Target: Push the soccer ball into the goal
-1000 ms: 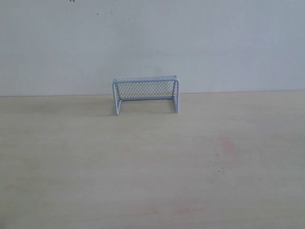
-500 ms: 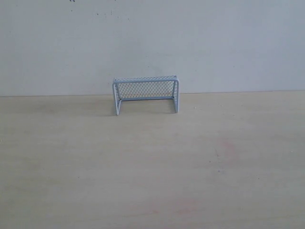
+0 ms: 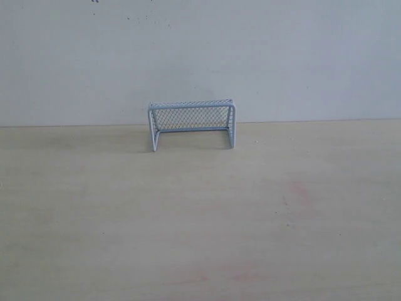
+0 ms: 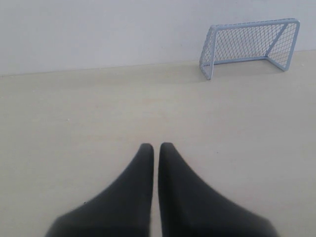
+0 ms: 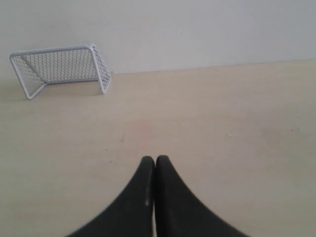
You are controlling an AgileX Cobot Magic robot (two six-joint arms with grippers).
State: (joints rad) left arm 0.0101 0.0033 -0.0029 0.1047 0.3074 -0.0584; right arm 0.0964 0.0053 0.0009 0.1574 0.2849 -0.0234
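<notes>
The goal (image 3: 192, 124), a small pale blue-white tube frame with mesh netting, stands at the back of the table against the wall, its mouth facing the front. It also shows in the left wrist view, goal (image 4: 249, 45), and in the right wrist view, goal (image 5: 60, 67). The soccer ball is out of view in every frame. My left gripper (image 4: 156, 146) is shut with nothing between its dark fingers, well short of the goal. My right gripper (image 5: 155, 159) is shut and empty too. Neither gripper appears in the exterior view.
The pale wooden table (image 3: 200, 219) stretches from the front edge back to a plain white wall (image 3: 200, 56). A faint reddish stain (image 3: 299, 191) marks the wood right of the middle.
</notes>
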